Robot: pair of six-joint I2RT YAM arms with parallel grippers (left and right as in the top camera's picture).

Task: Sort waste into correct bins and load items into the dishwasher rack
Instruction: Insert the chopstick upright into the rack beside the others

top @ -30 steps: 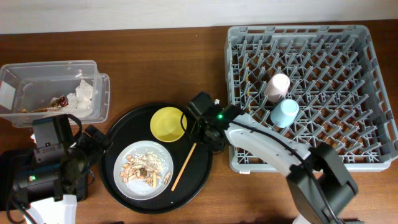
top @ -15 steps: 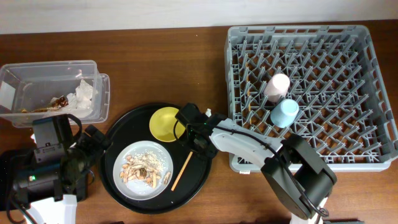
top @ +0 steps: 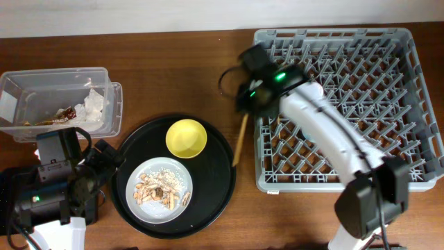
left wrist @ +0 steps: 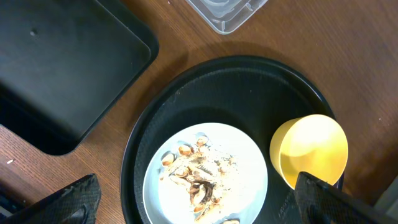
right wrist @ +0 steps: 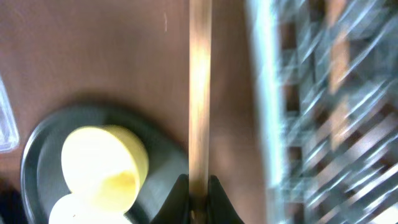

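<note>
My right gripper (top: 248,104) (right wrist: 198,194) is shut on a wooden chopstick (top: 238,142) (right wrist: 199,93). It holds the chopstick beside the left edge of the grey dishwasher rack (top: 388,42) (right wrist: 273,124). The stick's low end hangs over the round black tray's right rim. A yellow bowl (top: 186,137) (left wrist: 309,151) (right wrist: 102,165) and a white plate (top: 173,201) (left wrist: 245,155) with beige food scraps (top: 158,186) (left wrist: 199,180) sit on that tray. My left gripper (top: 111,156) (left wrist: 199,205) is open and empty to the left of the plate. My right arm hides the cups.
A clear tub (top: 41,94) at the far left holds a crumpled napkin (top: 92,104) and a brown wrapper (top: 66,113). A flat black tray (left wrist: 62,68) lies left of the round black tray (top: 215,187) (left wrist: 261,81).
My right gripper has lifted the chopstick off the round black tray and carried it up and right to the rack's left edge. The left arm has not moved.
</note>
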